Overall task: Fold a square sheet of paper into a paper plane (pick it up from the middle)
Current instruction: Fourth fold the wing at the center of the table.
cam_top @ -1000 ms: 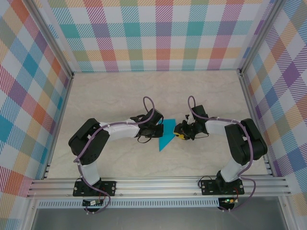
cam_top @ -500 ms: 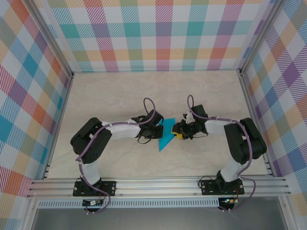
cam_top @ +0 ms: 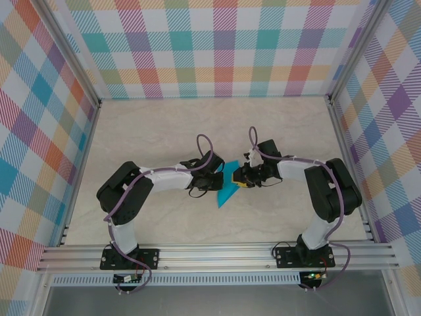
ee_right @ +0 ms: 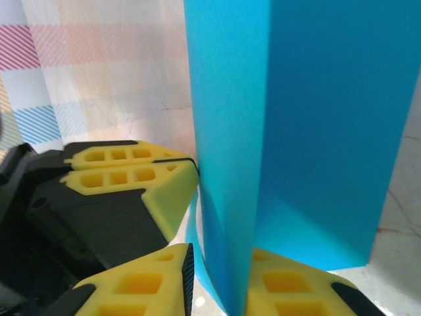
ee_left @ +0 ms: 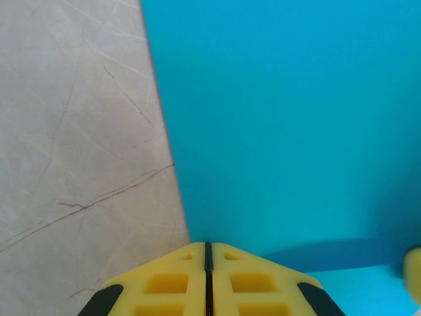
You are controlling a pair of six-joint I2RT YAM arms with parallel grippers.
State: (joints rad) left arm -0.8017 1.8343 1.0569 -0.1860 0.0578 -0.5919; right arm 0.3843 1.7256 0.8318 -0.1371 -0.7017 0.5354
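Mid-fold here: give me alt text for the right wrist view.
A creased teal-blue paper sheet runs up the frame from between the two yellow fingers of the right pincer. The left pincer, shut, sits at the sheet's left edge; pale marbled table and plaid wall lie behind.

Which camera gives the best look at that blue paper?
The top view: there the paper shows most of its pointed outline on the table, though small. The left wrist view shows a flat blue stretch with one straight edge; the right wrist view shows a raised fold between the right jaws.
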